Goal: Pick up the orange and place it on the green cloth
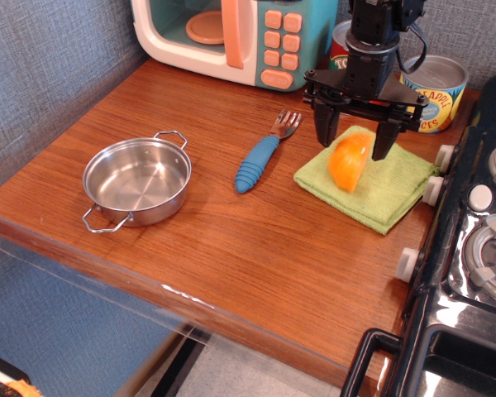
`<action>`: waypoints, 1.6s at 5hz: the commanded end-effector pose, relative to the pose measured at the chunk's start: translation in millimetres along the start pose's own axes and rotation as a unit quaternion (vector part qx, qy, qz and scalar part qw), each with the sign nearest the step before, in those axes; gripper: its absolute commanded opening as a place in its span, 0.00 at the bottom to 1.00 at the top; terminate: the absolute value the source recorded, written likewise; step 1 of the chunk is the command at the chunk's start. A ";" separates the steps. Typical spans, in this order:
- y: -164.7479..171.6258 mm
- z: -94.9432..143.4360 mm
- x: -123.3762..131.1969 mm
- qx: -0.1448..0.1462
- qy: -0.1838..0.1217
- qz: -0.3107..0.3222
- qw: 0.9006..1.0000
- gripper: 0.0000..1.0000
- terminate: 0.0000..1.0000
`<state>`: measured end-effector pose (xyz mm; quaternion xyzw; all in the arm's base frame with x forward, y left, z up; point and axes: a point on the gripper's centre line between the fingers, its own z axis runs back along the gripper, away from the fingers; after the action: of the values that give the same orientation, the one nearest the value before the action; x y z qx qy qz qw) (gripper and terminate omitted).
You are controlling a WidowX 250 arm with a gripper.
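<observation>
The orange (350, 164), a small bright-orange toy half, rests on its edge on the green cloth (397, 184) at the right of the wooden counter. My gripper (352, 142) hangs straight above it. Its two black fingers (321, 128) stand apart, one on each side of the orange's top, and do not hold it. The gripper is open and empty.
A blue-handled fork (260, 159) lies left of the cloth. A steel pan (137, 179) sits further left. A toy microwave (231, 37), a tomato sauce can (341, 45) and a pineapple can (434, 91) stand at the back. A stove (479, 240) borders the right edge.
</observation>
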<state>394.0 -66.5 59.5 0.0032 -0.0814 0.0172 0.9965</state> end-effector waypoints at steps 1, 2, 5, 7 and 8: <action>17.3 36.5 -8.9 -0.007 -0.034 0.021 0.999 1.00 0.00; 25.5 61.5 -15.0 -0.022 -0.053 0.032 0.998 1.00 0.00; 66.7 80.6 -53.1 -0.020 -0.011 0.006 1.000 1.00 0.00; 76.6 76.9 -61.9 -0.008 -0.005 -0.004 1.000 1.00 0.00; 76.6 76.9 -61.9 -0.008 -0.005 -0.004 1.000 1.00 0.00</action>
<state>333.4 -1.3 102.7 -0.0047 -0.0559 0.0119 0.9984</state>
